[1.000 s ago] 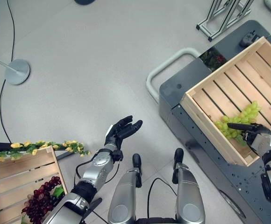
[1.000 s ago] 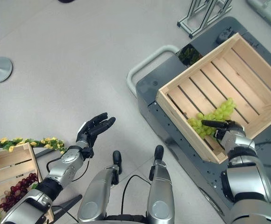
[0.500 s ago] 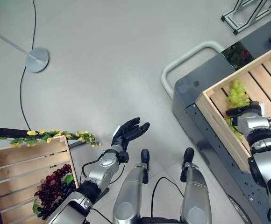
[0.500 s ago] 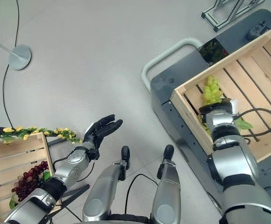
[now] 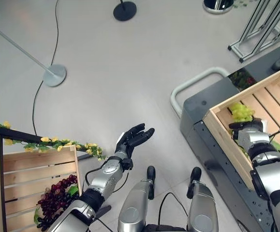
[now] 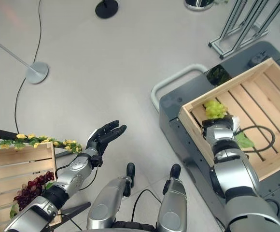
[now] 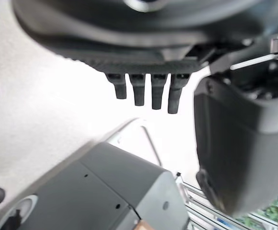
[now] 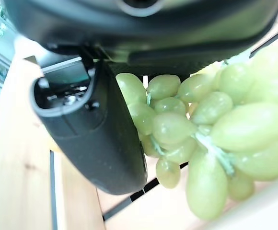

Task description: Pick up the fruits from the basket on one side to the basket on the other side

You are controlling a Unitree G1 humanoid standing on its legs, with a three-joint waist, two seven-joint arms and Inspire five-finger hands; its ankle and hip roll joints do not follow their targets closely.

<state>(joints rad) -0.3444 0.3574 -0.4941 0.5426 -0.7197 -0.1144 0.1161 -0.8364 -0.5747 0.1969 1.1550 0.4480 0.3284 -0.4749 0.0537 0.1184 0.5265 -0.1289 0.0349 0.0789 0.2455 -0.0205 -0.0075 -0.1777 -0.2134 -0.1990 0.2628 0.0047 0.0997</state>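
right hand (image 6: 218,131) clasps the green grapes (image 6: 215,108), still down in the left corner of the right crate (image 6: 256,92); fingers seem wrapped round the bunch. left hand (image 5: 132,139) hangs over floor, fingers relaxed. purple grapes (image 5: 54,200) lie in left crate (image 5: 29,166).

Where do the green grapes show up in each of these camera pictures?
Left eye view: green grapes at the right, in the right hand, inside the crate.
Right eye view: right of centre, same crate corner.
Left wrist view: I can't make them out.
Right wrist view: close up, beside the thumb.
Shared landmark: the crate.
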